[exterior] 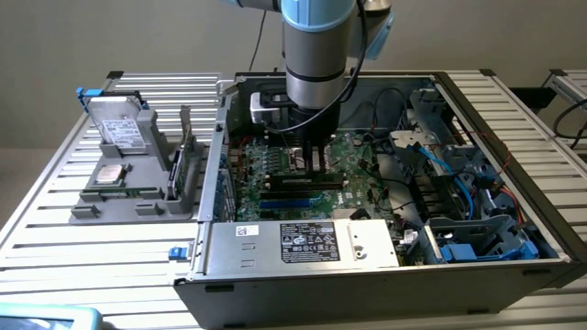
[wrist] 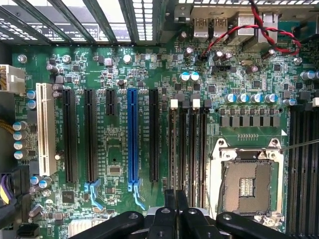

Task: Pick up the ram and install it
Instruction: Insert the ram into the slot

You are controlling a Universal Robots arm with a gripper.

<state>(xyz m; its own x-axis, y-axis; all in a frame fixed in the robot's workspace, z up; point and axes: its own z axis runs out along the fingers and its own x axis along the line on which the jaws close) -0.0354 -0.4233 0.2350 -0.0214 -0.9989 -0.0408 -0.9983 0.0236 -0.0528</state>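
The gripper's (wrist: 175, 193) two black fingers (wrist: 170, 204) sit closest to the wrist camera. They are pressed together with nothing visible between them, so the tool is closed and, as far as both views tell, empty. It hangs inside the open computer case (exterior: 367, 292), low over the motherboard (wrist: 114, 64). Its tips are above the bank of black memory slots (wrist: 188, 149), which lie between the blue expansion slot (wrist: 132, 139) and the bare processor socket (wrist: 245, 186). Those memory slots look unfilled.

The ram (exterior: 188, 157) is outside the case. The exterior view shows it as a thin green stick standing on its long edge in a grey holder (exterior: 119, 206). The holder rests on the slatted table (exterior: 101, 261) just beyond the case wall, on the exterior view's left, and also carries a silver drive (exterior: 119, 127). Judged from how things lie, the pickup has not been made.

From the gripper, the ram lies over that case wall toward the exterior view's left, well apart from the fingers. Its long axis runs from left to right in the exterior view, and the memory slots in the case also run across that view. The stick and the slots therefore appear to lie roughly parallel to each other. In the wrist view, the seam between the closed fingers lines up with the slots and roughly with the stick in its holder.
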